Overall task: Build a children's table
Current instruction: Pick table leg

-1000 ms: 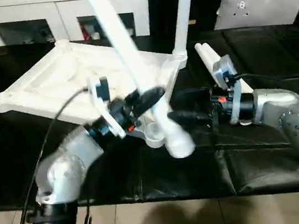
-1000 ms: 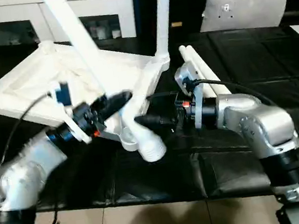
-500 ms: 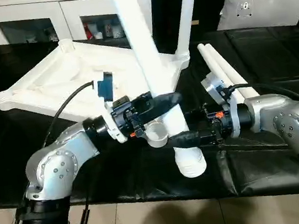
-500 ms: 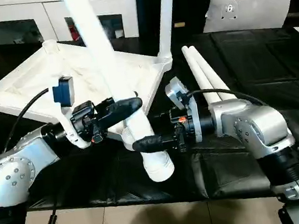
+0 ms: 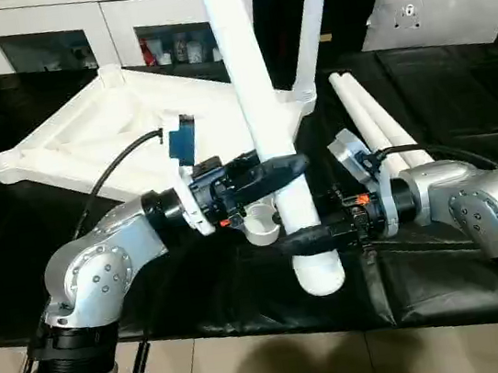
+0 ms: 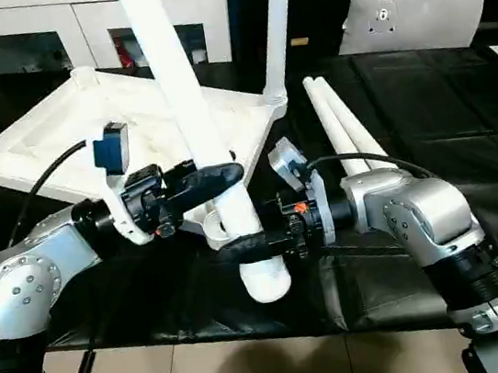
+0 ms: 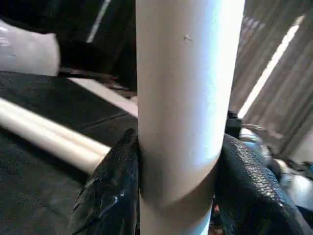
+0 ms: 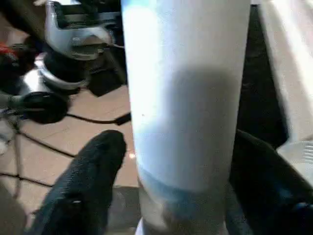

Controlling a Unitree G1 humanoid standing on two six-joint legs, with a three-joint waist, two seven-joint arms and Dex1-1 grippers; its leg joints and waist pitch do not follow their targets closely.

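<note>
The children's table top (image 5: 102, 133) lies upside down on the black cover, ribs up. One leg (image 5: 311, 20) stands in its far right corner socket. Two more legs (image 5: 372, 123) lie side by side to the right. My left gripper (image 5: 274, 169) is shut on a fourth leg (image 5: 254, 93), which stands steeply tilted with its thick end (image 5: 322, 274) low, beside the near corner socket (image 5: 260, 227). In the left wrist view both fingers (image 7: 112, 196) press on this leg (image 7: 186, 98). My right gripper (image 5: 304, 237) straddles the leg lower down, open, with one finger (image 8: 90, 186) slightly off it.
A white cabinet (image 5: 69, 26) runs along the back and a grey-white cushion-like panel (image 5: 442, 6) leans at the back right. The black-covered work table (image 5: 458, 92) ends just below my forearms, with tan floor (image 5: 255, 362) beneath. Cables lie on the floor (image 8: 44, 147).
The held leg has tilted slightly more upright. My right gripper moved in around its lower part and its fingers have narrowed. The left grip is unchanged.
</note>
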